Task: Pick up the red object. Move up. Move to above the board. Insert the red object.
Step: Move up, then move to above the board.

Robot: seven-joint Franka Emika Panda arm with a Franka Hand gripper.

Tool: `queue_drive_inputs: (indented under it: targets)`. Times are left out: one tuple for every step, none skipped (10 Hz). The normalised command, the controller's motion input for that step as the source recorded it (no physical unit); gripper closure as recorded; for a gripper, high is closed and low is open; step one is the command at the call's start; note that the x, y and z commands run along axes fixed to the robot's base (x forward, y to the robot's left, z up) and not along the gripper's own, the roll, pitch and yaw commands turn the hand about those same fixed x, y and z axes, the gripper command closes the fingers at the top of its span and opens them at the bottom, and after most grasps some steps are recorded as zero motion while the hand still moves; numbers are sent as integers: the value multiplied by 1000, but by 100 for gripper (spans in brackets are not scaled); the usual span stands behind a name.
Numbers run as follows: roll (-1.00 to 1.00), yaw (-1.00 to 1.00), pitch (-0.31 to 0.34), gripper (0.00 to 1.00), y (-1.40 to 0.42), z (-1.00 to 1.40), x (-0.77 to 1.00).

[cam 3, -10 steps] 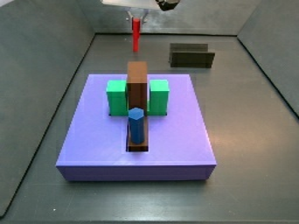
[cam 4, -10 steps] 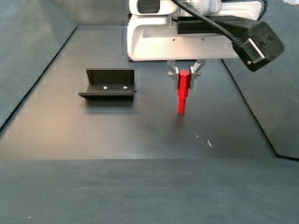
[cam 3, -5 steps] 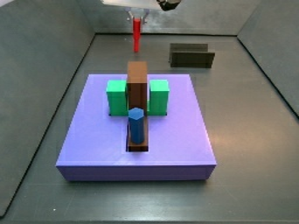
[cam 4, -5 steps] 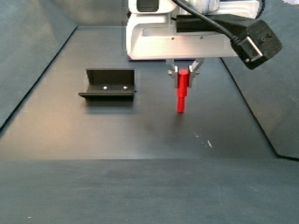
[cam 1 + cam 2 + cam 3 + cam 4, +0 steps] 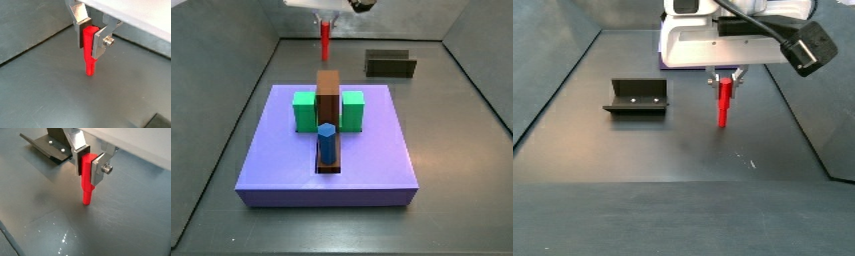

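Dark grey counter (image 5: 593, 150) lies under the gripper (image 5: 724, 78), whose fingers (image 5: 100, 44) are clenched on the red object (image 5: 723, 104), hanging upright, clear of the surface. At 6 o'clock in a side view sits the board (image 5: 372, 150).

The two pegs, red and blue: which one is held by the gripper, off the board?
The red object: the gripper holds it upright in the air behind the board. The blue peg stands on the board, untouched.
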Motion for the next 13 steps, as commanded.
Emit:
queue_drive_inputs:
  targets:
    - [1,-5,-5,100,-8,822,44]
    - [-10,1,37,100,-19,464,7]
    - [0,0,0,100,0,1400,0]
    - [-4,-1,15,100,-2,1400,-11]
    - [-6,-6,-5,100,-8,1400,-36]
    - [-8,-4,-9,100,4,1400,-7]
    - [-26,-4,71,100,12,1400,62]
    - [-31,-8,83,100,3,755,38]
    - [-15,35,44,100,-1400,176,151]
    - [37,41,41,100,-1400,142,146]
    - [69,47,42,100,-1400,144,142]
    - [-16,18,27,100,-1400,147,147]
    - [-13,13,37,100,-1400,151,149]
